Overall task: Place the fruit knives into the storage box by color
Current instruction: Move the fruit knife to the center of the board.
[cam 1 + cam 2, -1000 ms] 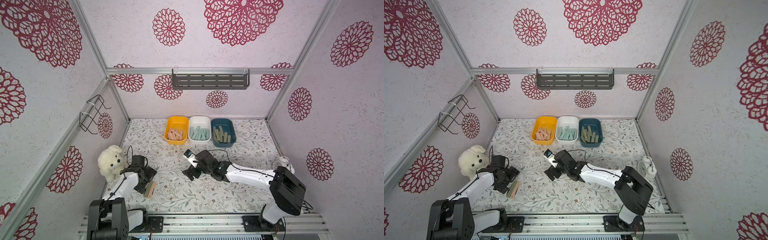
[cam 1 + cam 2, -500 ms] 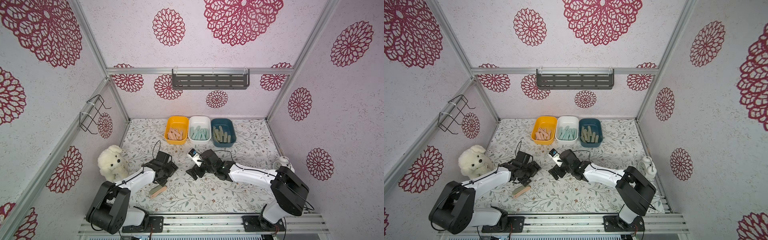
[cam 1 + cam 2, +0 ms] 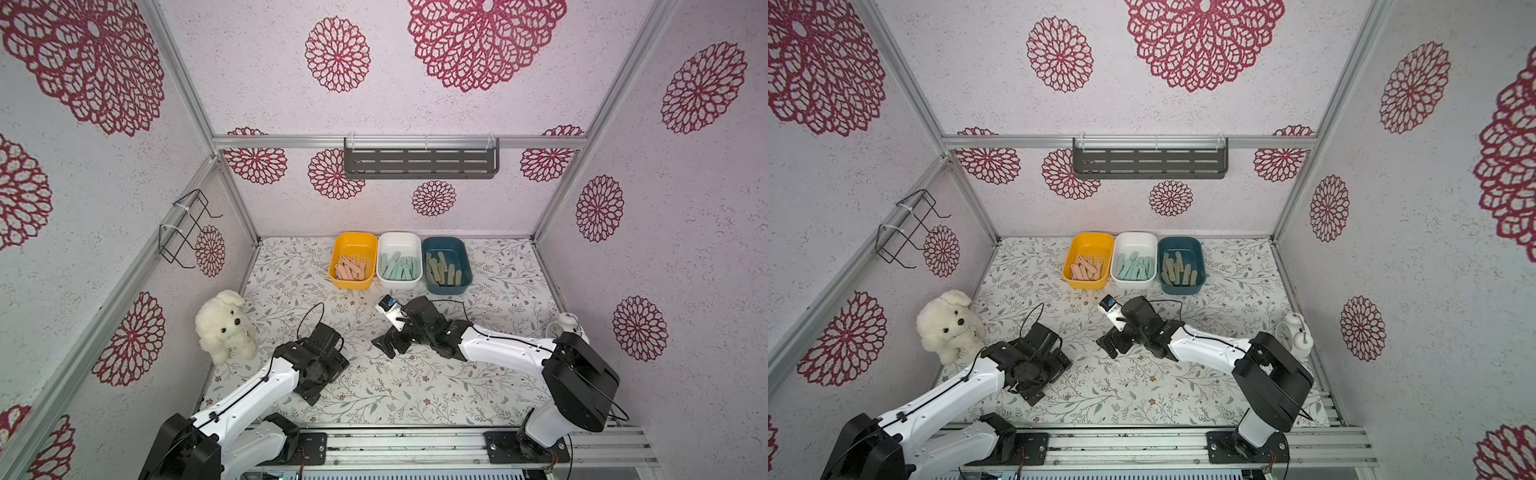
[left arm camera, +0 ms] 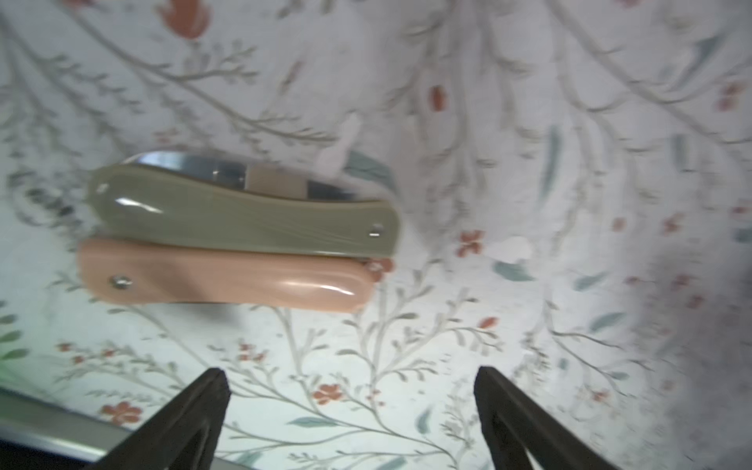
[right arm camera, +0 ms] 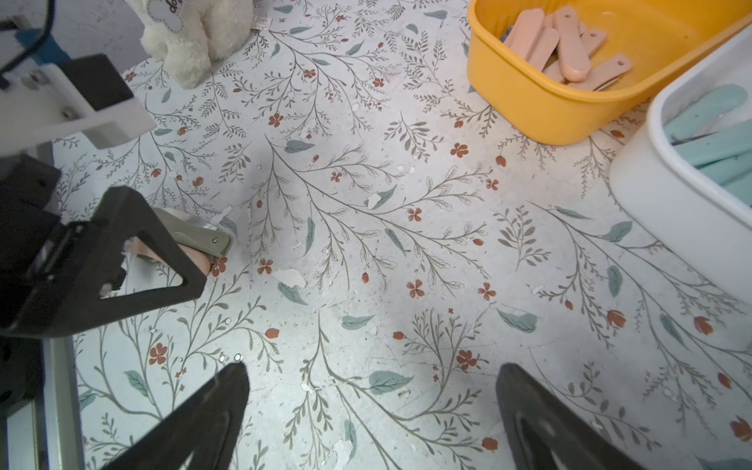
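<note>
Folded olive knife (image 4: 244, 215) and pink knife (image 4: 224, 285) lie flat, long sides touching, toward the worktop's (image 4: 529, 325) front edge, left of centre.

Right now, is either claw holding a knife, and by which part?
Nothing is held. The left gripper and right gripper are open and empty; the olive knife and peach knife lie on the table.

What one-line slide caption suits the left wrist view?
Open left gripper near an olive knife and a pink knife lying side by side on the floral mat.
</note>
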Controlling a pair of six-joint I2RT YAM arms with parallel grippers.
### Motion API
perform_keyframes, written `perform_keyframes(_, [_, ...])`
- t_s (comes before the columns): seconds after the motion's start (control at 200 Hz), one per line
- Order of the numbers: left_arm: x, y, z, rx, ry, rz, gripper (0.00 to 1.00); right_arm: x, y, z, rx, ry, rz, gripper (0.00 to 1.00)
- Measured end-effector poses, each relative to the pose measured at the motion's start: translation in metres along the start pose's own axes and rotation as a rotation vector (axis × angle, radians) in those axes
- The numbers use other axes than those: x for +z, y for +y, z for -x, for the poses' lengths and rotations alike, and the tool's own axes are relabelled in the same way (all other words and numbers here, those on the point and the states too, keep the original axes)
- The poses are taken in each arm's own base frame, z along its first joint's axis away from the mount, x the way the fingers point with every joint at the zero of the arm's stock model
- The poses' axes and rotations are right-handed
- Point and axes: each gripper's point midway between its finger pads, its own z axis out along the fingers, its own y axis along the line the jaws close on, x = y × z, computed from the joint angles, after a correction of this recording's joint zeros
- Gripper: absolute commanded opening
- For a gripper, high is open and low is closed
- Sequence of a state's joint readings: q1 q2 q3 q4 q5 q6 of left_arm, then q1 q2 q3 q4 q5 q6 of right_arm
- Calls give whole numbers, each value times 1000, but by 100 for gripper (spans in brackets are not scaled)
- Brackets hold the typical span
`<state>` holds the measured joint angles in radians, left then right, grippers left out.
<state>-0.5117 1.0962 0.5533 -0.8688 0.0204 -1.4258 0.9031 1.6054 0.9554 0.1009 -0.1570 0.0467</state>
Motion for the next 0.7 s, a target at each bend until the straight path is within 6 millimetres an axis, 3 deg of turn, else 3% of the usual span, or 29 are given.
perform_keyframes(0.19, [11,16,3,-10,7,101,97,9,3,-7,8,26,27,99])
perform_keyframes(0.38, [21,15,29,-65,18,148,97,9,4,-4,12,21,38,99])
perform_keyframes(0.625, [32,-50,86,72,-20,155,100,6,4,9,22,-5,51,99])
perform_keyframes(0.695, [34,-63,97,111,-30,155,96,6,2,10,27,-7,49,99])
